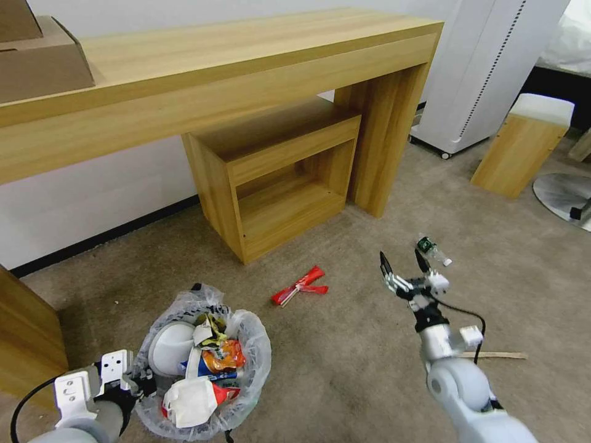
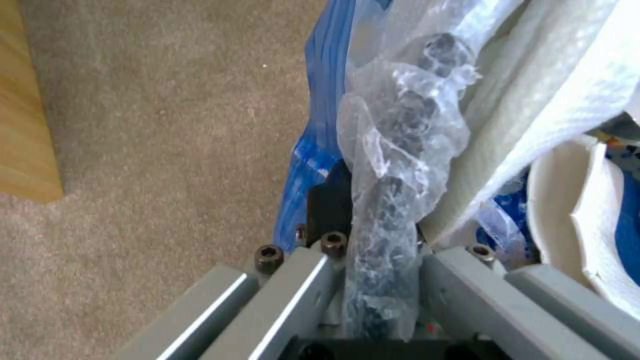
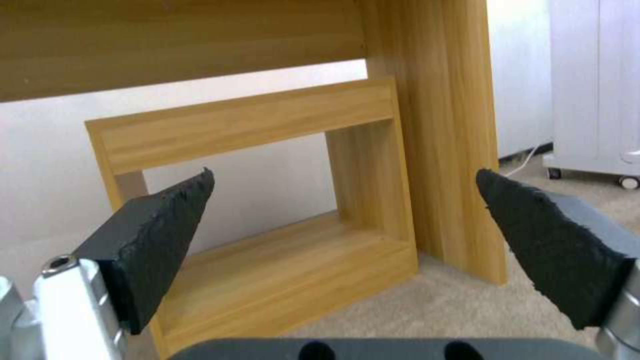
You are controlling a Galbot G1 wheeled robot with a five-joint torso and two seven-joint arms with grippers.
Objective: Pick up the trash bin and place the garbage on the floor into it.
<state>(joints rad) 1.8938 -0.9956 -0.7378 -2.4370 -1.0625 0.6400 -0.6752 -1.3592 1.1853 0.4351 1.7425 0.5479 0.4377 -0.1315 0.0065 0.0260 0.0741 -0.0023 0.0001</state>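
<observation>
the left hand (image 1: pixel 140 383) is gripping the trash bin (image 1: pixel 203 363) by its rim, the fingers (image 2: pixel 293 295) pinching the dark frame and the crinkly bag together on the bin's left side. the bin is sitting low at the front left over the floor (image 1: pixel 345 357), already holding a white slipper, crumpled paper, an orange packet and blue cartons. the right hand (image 1: pixel 405 266) is hovering wide open and empty above the carpet, its dark pads (image 3: pixel 160 240) well apart, facing the low shelf (image 1: pixel 277 178) under the desk (image 1: pixel 215 67).

three pieces are lying loose: a red wrapper (image 1: pixel 300 287) between the bin and the right hand, a green-label bottle (image 1: pixel 433 250) just beyond that hand, and a wooden stick (image 1: pixel 492 355) beside the right arm.

the wrapper looks light, thin and floppy, so it probably wants a pinch across its bunched middle. the bottle seems light, smooth and likely to roll, best taken across its body. the stick is stiff and flat to the carpet, awkward to get under. the bag is slippery, so the bin's hold depends on the frame.
</observation>
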